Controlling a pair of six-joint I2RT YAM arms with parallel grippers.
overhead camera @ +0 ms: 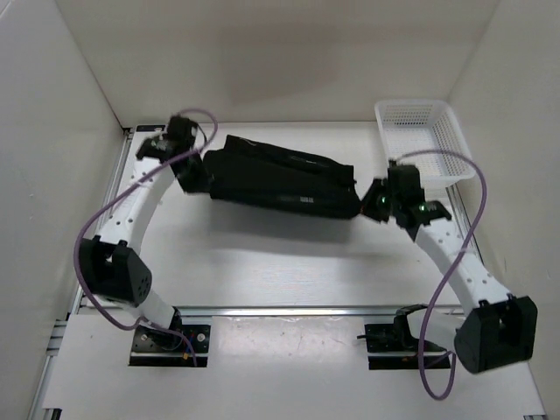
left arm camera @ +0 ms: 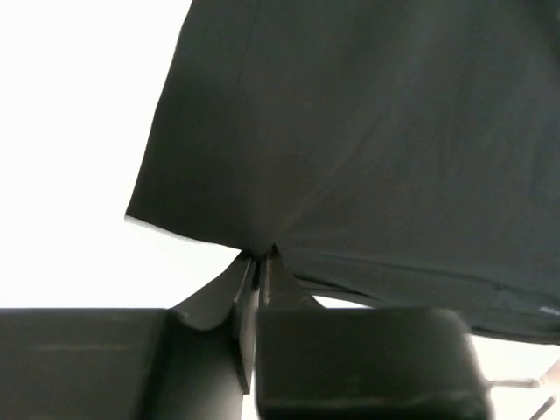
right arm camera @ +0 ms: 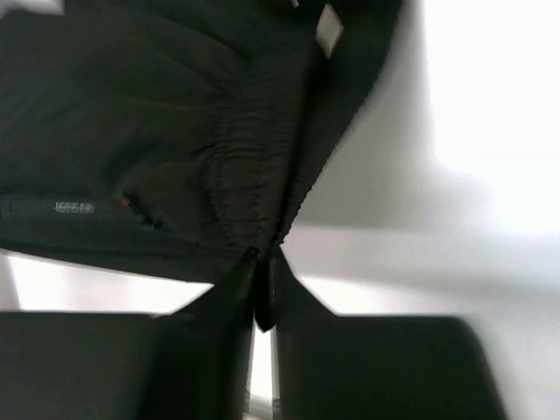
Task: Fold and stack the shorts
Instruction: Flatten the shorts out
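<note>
The black shorts hang stretched between my two grippers over the far middle of the table. My left gripper is shut on the shorts' left end; in the left wrist view its jaws pinch the lower edge of the dark fabric. My right gripper is shut on the shorts' right end; in the right wrist view its jaws pinch the gathered waistband, and a small white label shows above.
A white mesh basket stands at the far right, just behind my right arm. White walls close in the table at the left, back and right. A metal rail runs across the near edge by the arm bases.
</note>
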